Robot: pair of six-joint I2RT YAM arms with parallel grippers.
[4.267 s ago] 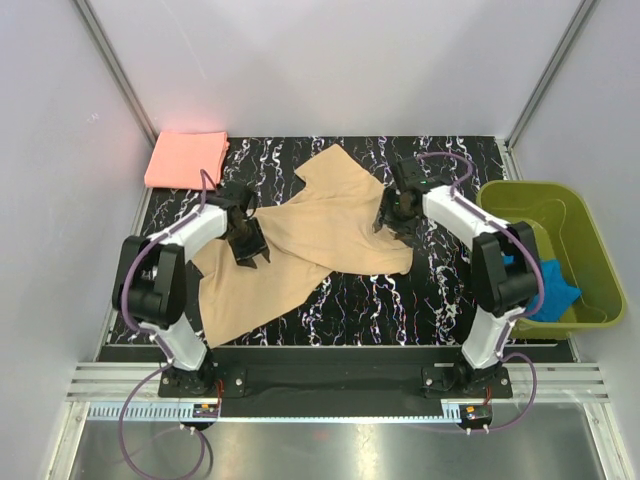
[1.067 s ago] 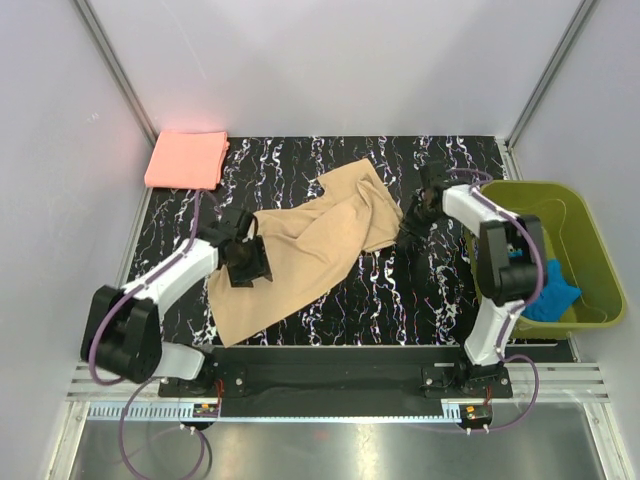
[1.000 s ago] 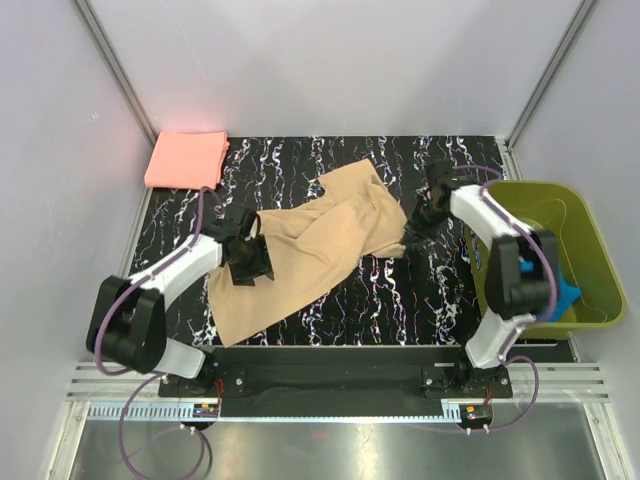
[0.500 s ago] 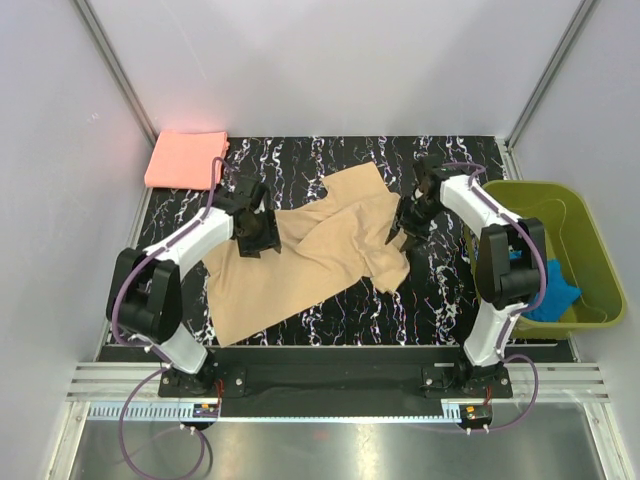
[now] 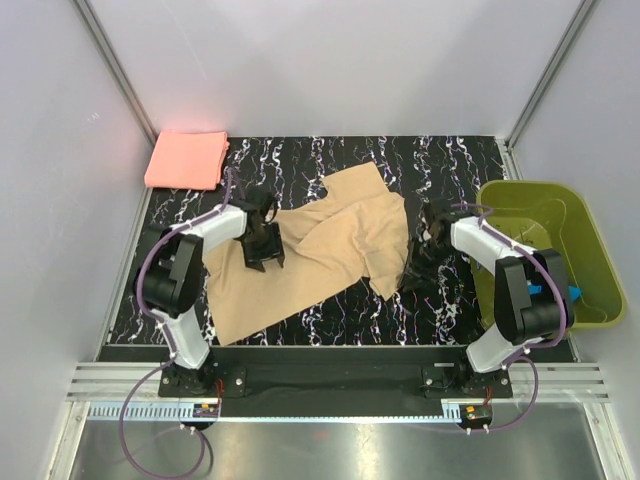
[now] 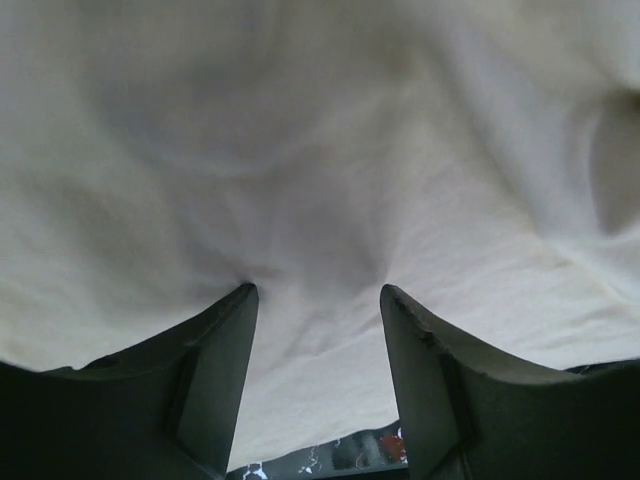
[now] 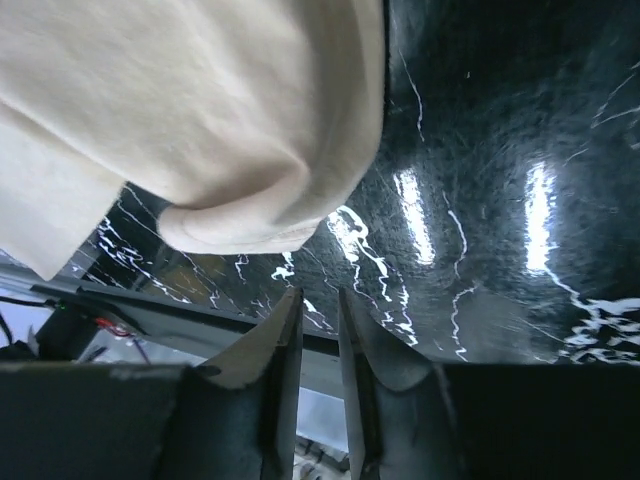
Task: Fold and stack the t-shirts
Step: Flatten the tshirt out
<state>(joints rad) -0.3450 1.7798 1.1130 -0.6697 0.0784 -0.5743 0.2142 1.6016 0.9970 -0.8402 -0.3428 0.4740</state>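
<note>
I have the tan-beige t-shirt lying crumpled and partly doubled over itself across the middle of the black marbled table. One part runs toward the near left and a bunched fold sits toward the right. The salmon-pink t-shirt is folded flat at the far left corner of the table, well apart from the tan one.

My left pincer is down on the left half of the tan-beige t-shirt. On its wrist camera the two fingers stand wide apart with their tips pressed into the cloth, which dimples around them. Nothing is gripped between them.

My right pincer is low over the table, just beside the right-hand edge of the tan shirt. Its wrist camera shows the fingers drawn close, with only a thin slit between them and nothing in that slit. The rounded fold of the shirt sits just beyond the tips, and I see no contact.

The olive-green plastic basket sits at the right side of the table. A bit of blue cloth shows inside it, behind the right arm.
</note>
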